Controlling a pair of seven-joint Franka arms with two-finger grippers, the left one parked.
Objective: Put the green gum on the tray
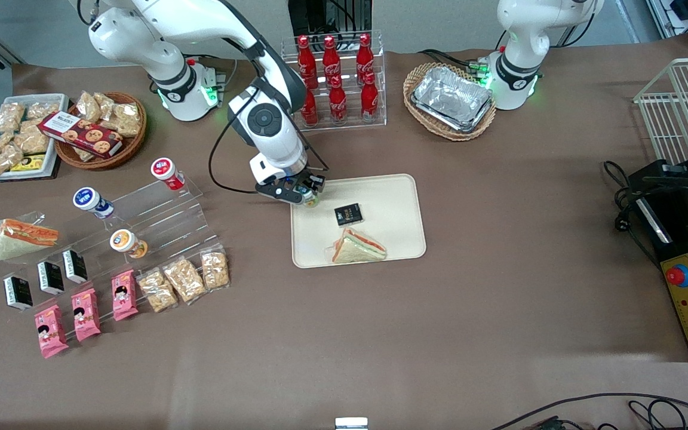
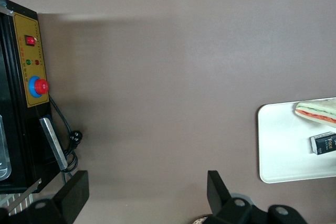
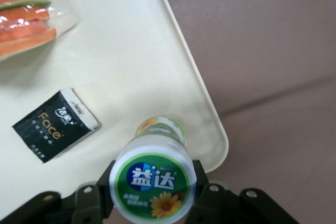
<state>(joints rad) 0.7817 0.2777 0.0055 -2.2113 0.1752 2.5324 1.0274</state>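
My right gripper (image 1: pixel 307 196) is shut on the green gum (image 3: pixel 153 182), a small canister with a green lid and a sunflower label, and holds it upright with its base at the cream tray (image 3: pixel 136 72), by the corner nearest the working arm's base. In the front view the gum (image 1: pixel 311 200) is mostly hidden under the fingers, at the edge of the tray (image 1: pixel 398 203). The black fingers (image 3: pixel 100 192) press the lid from both sides.
On the tray lie a black Face packet (image 1: pixel 349 214) and a wrapped sandwich (image 1: pixel 358 247). A rack of red cola bottles (image 1: pixel 335 77) stands farther from the camera. A clear stepped stand with red-, blue- and orange-lidded canisters (image 1: pixel 126 242) lies toward the working arm's end.
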